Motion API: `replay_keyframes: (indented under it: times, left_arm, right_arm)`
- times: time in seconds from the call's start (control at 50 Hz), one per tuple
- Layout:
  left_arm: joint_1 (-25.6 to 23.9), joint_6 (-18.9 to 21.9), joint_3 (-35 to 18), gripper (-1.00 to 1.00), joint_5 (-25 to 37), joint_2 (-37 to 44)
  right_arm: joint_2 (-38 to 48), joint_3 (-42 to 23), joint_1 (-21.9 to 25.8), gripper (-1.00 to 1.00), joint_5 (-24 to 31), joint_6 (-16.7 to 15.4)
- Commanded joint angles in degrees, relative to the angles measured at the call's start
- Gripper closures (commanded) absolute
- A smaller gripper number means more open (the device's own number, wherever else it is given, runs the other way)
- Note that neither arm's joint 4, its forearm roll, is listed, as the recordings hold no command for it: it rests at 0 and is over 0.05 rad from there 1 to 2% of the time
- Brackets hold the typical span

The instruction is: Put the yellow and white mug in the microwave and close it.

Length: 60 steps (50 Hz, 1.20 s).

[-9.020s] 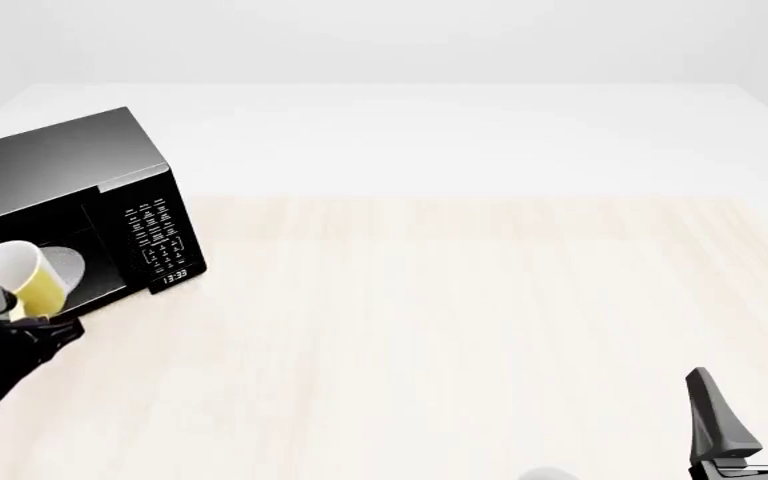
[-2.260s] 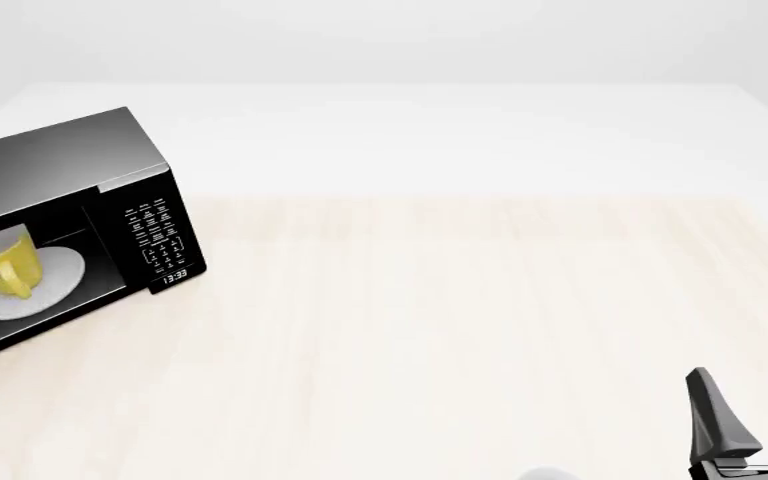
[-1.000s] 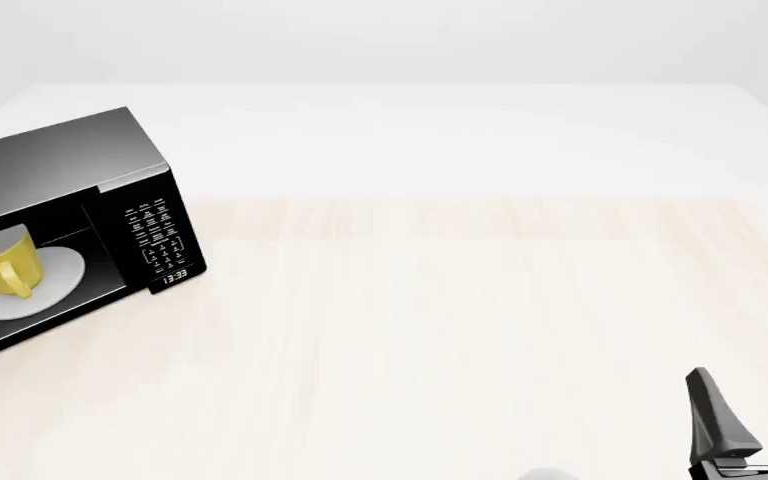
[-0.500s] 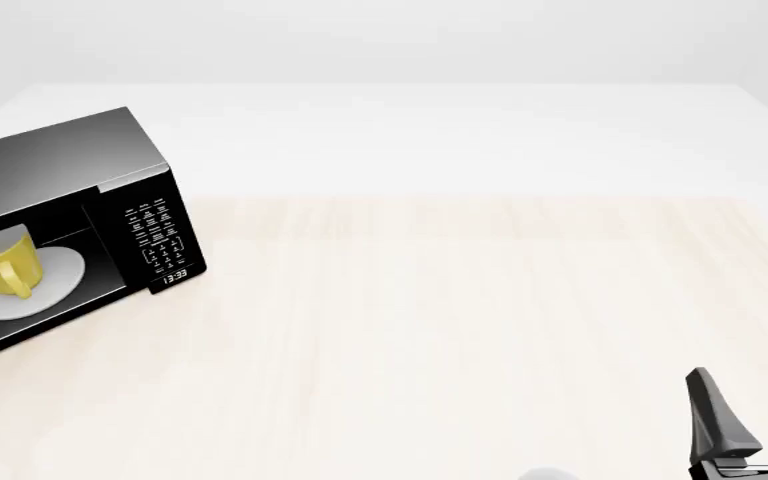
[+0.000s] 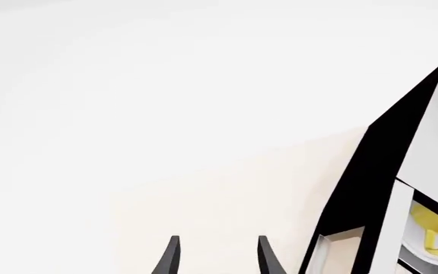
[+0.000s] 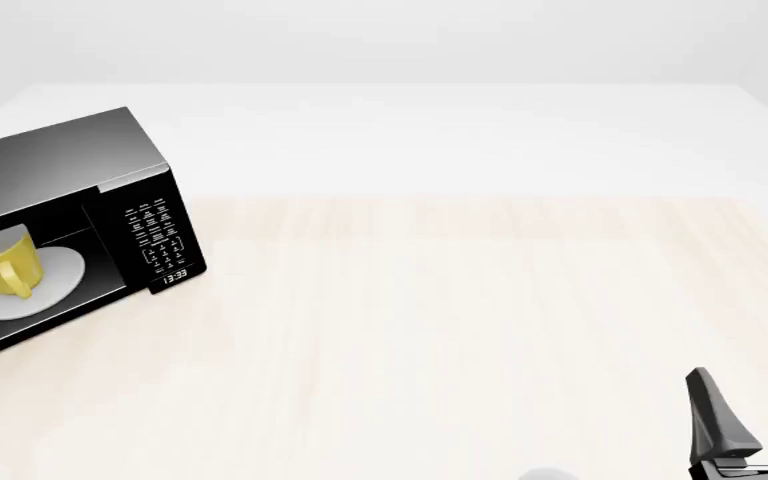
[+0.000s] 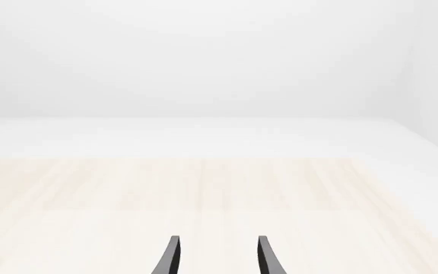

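Note:
The black microwave (image 6: 57,175) stands at the table's far left with its front open. The yellow and white mug (image 6: 0,262) stands upright inside on the white turntable plate (image 6: 51,285), handle towards me. In the left wrist view my left gripper (image 5: 217,260) is open and empty, off to one side of the microwave (image 5: 378,165), and the mug (image 5: 430,235) shows through the opening. The left gripper is out of the front view. My right gripper (image 6: 751,400) is open and empty at the near right, as the right wrist view (image 7: 217,257) also shows.
The microwave's keypad panel (image 6: 157,240) with the clock faces the table's middle. The light wooden tabletop (image 6: 451,320) stretches from the microwave to the right gripper. Only the edge of the microwave's open door is visible at the lower left of the front view.
Nine seconds ago my left gripper held the mug at the microwave's opening. Now the mug stands on the plate and the left arm has left the front view. Nothing moved in the last second.

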Motion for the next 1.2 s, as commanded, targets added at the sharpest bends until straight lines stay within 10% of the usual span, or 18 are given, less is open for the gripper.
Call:
replay_keyframes:
  times: [0.02, 1.2]
  left_arm:
    - [-1.97, 0.35, 1.05, -1.0, -2.07, 3.2]
    - [-20.14, -3.5, 3.02, -1.0, -7.84, 18.32]
  right_arm:
    - [0.0, 0.0, -0.01, -1.0, 0.0, 0.01]
    - [-0.01, 0.0, 0.0, -1.0, 0.0, 0.0]
